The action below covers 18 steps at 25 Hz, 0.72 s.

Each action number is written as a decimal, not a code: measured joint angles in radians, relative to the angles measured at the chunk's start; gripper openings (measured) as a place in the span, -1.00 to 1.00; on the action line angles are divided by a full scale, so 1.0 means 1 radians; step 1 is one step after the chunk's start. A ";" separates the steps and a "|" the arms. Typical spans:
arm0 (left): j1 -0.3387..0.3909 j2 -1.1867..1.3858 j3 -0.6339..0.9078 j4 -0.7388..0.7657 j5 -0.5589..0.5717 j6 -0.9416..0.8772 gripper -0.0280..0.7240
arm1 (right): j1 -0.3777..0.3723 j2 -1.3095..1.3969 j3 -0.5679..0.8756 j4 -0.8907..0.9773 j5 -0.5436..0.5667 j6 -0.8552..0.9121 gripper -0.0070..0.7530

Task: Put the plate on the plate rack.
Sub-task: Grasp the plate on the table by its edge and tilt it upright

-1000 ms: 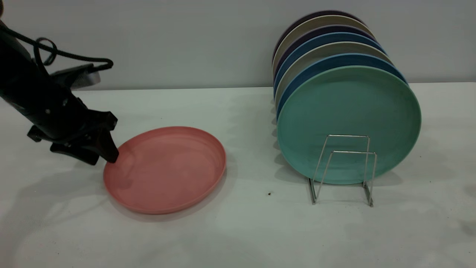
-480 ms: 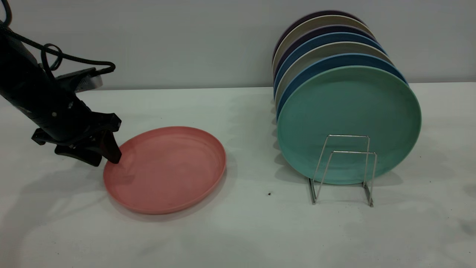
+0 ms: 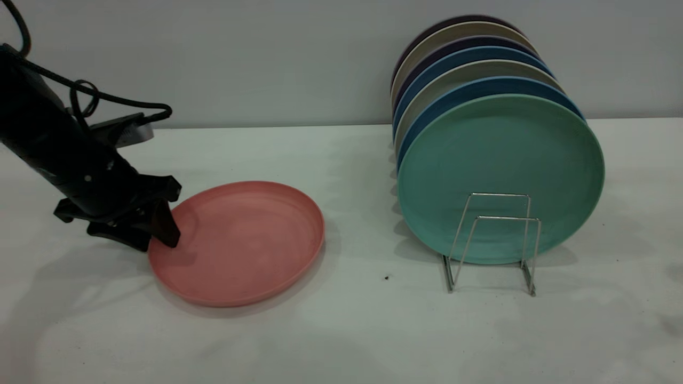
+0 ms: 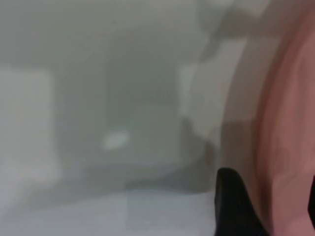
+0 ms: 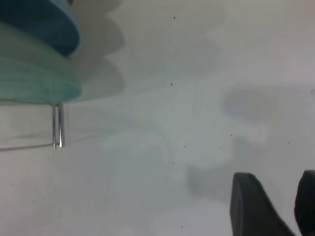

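The salmon-pink plate [image 3: 245,242] lies flat on the white table at the left; in the left wrist view its rim [image 4: 290,123] runs between my fingers. My left gripper [image 3: 158,243] is low at the plate's left rim, open, with one finger over the inside of the plate and the other outside it; it also shows in the left wrist view [image 4: 270,189]. The silver wire plate rack [image 3: 493,240] stands at the right, with two free front loops. My right gripper [image 5: 276,181] hovers over bare table near the rack, slightly open and empty; it is out of the exterior view.
Several plates stand upright in the rack, a teal-green plate [image 3: 501,176] foremost and blue, beige and dark ones behind it. The teal plate's edge [image 5: 34,83] and a rack wire [image 5: 58,128] show in the right wrist view. A grey wall closes the back.
My left gripper has moved right and a little down, so its fingers now straddle the pink plate's left rim. The plate and rack have not moved.
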 joint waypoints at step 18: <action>-0.034 0.005 -0.001 0.005 -0.013 0.003 -0.86 | 0.000 0.000 0.000 0.001 -0.005 -0.001 -0.35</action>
